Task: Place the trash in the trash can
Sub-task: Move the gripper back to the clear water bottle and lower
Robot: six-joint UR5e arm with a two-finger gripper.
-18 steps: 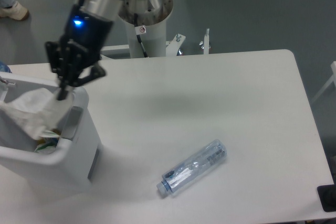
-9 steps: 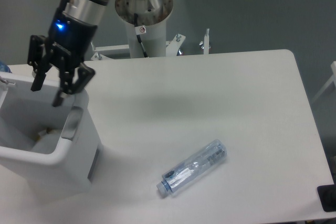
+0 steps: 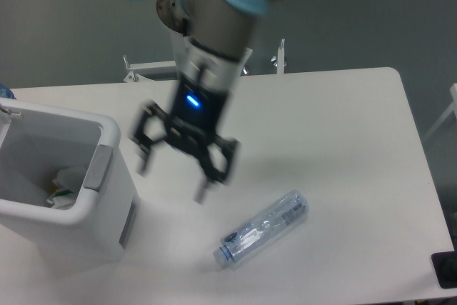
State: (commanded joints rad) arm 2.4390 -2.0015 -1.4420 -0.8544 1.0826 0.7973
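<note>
From the fixed camera, the tool [image 3: 170, 182] hangs over the white table [image 3: 343, 126], blurred by motion, with its two black fingers [image 3: 203, 189] spread wide apart and nothing between them. A blue light glows on the wrist just above the fingers. The arm [image 3: 218, 12] rises from the tool toward the top of the picture, its grey and pale blue joints standing in front of the white mounting post.

To the lower right of the tool, near it but not touching, the clear plastic bottle [image 3: 263, 228] lies on its side on the table, its pale blue cap pointing toward the lower left and its label facing up.

To the left of the tool, apart from it, stands the white trash can [image 3: 107, 198] with a thick rounded rim and a grey handle patch on the side facing the tool. Inside the can, low against its right wall, sits the crumpled white tissue [image 3: 68, 176], with some other scraps around it that are too dim to name.
</note>
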